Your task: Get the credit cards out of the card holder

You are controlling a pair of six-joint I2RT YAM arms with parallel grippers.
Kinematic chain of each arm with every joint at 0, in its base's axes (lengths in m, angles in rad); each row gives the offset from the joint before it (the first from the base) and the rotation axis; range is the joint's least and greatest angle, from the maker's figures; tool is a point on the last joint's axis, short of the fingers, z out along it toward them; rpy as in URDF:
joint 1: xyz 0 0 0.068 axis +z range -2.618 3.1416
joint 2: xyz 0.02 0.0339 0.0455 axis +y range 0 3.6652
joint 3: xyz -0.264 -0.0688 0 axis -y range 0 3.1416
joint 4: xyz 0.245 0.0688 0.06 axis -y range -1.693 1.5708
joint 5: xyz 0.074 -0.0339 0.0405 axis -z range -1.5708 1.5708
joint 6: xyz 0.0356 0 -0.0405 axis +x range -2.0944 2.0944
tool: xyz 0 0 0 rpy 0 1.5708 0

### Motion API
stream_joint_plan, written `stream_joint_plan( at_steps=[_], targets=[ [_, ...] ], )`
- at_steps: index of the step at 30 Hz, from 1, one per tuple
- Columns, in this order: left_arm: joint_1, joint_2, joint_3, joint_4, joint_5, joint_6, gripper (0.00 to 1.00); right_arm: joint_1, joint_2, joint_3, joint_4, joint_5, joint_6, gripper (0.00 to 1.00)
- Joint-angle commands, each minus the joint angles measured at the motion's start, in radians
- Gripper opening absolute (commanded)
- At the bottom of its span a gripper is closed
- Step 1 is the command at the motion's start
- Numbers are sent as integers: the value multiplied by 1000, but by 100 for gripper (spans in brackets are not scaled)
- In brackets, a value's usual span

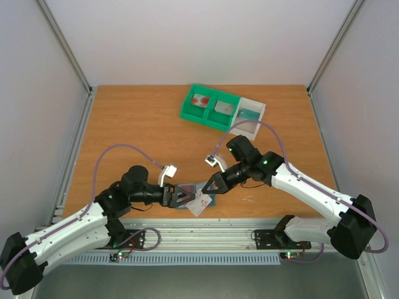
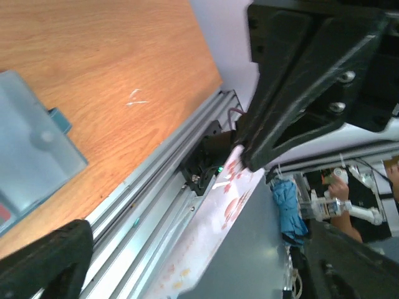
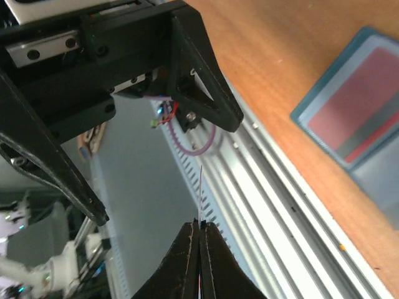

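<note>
I have the right end effector (image 1: 207,189) clenched on a white card with red marks (image 1: 201,204). In its own wrist view the two fingers are pressed together on the card's thin edge, and the card stands edge-on above the metal rail (image 3: 274,180) at the near side of the bench (image 1: 137,124). The left end effector (image 1: 184,197) is released, its fingers spread wide on either side of that card without touching it. The card holder (image 2: 31,156) lies flat on the bench just beside both end effectors, close to the near edge, with a red panel showing on its face in the right wrist view. At the far side sits a tray (image 1: 185,114) holding a second white-and-red card (image 1: 201,101), a grey card (image 1: 223,107) and a teal card (image 1: 248,114), one per compartment.
</note>
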Motion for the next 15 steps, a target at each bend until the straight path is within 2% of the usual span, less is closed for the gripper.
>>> stream_joint_plan(
  at_steps=[1, 15],
  targets=[
    [0, -12, 60, -91, -86, 18, 99, 5, -52, -13, 85, 156, 86, 1],
    [0, -131, 148, -373, -412, 132, 99, -48, -34, 63, 194, 540, 236, 1]
  ],
)
